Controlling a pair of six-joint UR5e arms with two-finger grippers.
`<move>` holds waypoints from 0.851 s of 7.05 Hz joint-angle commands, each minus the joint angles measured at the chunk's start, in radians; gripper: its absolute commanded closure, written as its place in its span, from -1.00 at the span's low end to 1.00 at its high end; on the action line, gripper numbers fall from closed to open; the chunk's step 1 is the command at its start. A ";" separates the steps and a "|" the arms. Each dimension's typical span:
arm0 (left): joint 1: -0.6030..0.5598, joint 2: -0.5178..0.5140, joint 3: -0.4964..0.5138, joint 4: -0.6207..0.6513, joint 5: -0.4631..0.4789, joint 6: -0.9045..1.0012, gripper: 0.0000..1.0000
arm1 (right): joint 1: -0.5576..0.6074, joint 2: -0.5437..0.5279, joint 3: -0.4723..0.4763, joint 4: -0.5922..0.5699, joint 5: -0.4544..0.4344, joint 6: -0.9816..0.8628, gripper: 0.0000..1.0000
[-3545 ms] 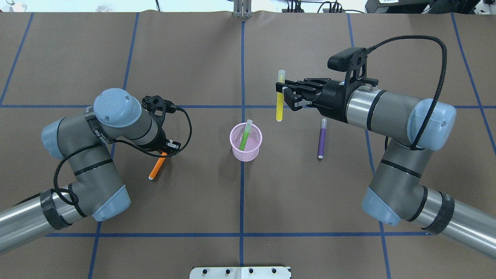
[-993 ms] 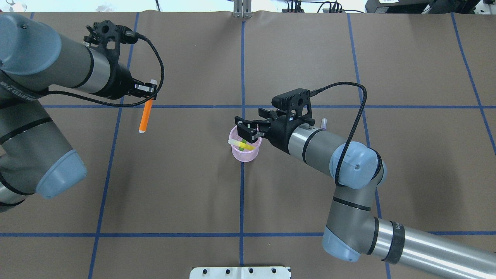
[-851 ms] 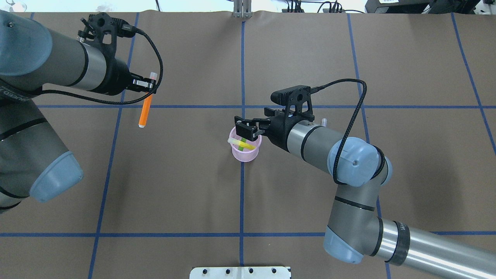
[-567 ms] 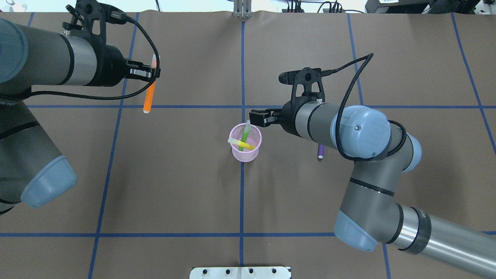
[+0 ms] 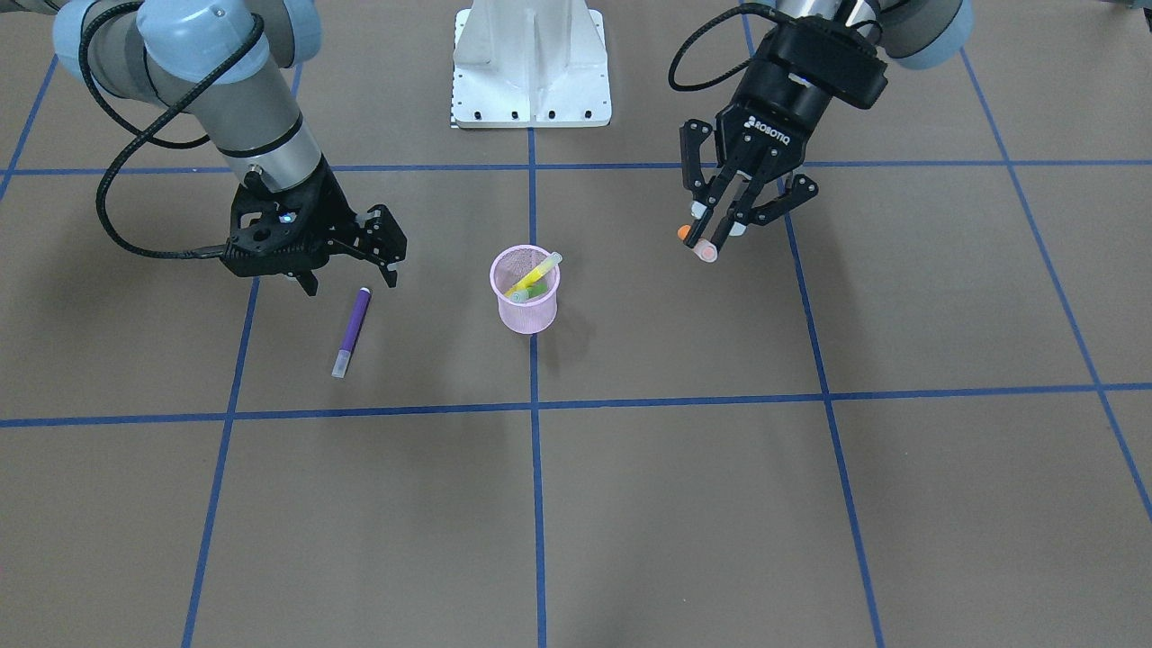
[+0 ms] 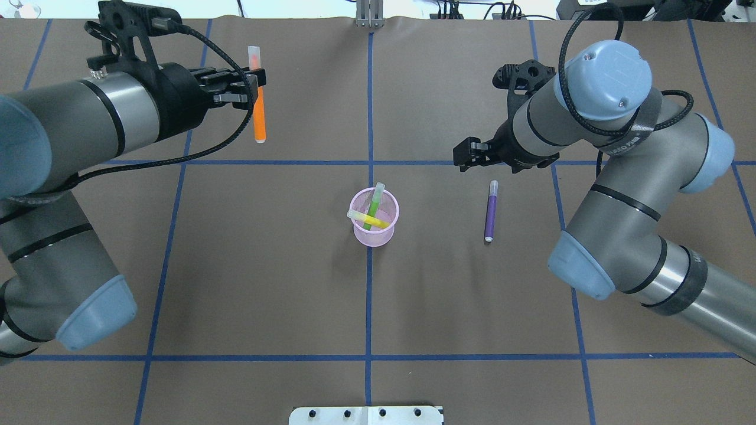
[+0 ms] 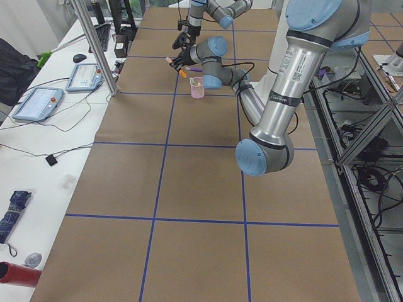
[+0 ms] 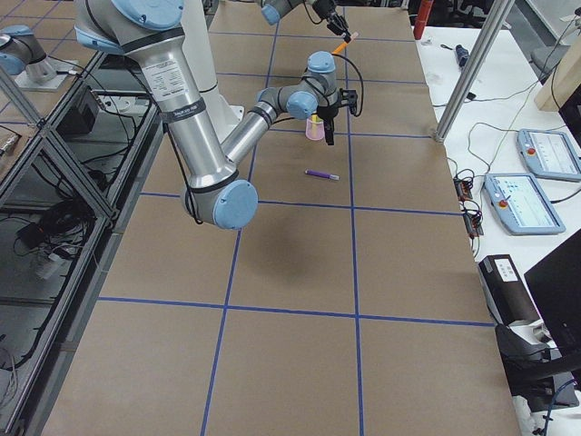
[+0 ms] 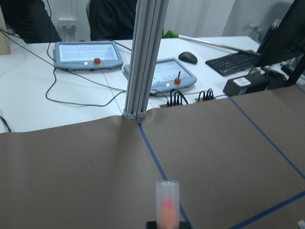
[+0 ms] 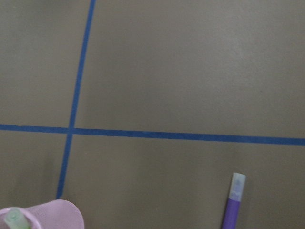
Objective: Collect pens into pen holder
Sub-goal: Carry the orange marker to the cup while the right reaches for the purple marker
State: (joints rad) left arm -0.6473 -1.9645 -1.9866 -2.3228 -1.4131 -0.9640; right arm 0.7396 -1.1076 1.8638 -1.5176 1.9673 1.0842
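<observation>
The pink mesh pen holder (image 6: 378, 236) (image 5: 526, 313) stands upright at the table's middle. A green pen (image 6: 373, 208) and a yellow pen (image 6: 370, 221) lean inside it. A purple pen (image 6: 491, 211) (image 5: 351, 330) (image 10: 231, 212) lies flat on the table to the holder's right. My right gripper (image 6: 465, 154) (image 5: 351, 274) hovers open and empty just beyond the purple pen's capped end. Far to the holder's left and raised, my left gripper (image 6: 255, 88) (image 5: 715, 236) is shut on an orange pen (image 6: 258, 115) (image 9: 167, 207), which points toward the table's far edge with its pale cap foremost.
Blue tape lines (image 6: 370, 118) grid the brown table cover. A white base plate (image 5: 531, 63) sits at the robot's edge. Past the far edge stand a metal post (image 9: 143, 57) and a desk with control pendants (image 9: 86, 50).
The right gripper has left the yellow pen in the holder, pulled away to the right, and now hangs near the purple pen. The left arm carried the orange pen up and forward.
</observation>
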 commanded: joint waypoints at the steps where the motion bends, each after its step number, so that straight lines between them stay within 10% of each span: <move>1: 0.200 -0.039 0.153 -0.317 0.280 -0.062 1.00 | 0.007 -0.014 -0.067 -0.006 0.019 0.005 -1.00; 6: 0.265 -0.112 0.314 -0.463 0.335 -0.061 1.00 | 0.001 0.044 -0.332 0.138 0.018 0.008 -0.98</move>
State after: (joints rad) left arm -0.3866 -2.0581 -1.7009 -2.7823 -1.0807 -1.0243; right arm 0.7416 -1.0869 1.5969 -1.4110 1.9831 1.0895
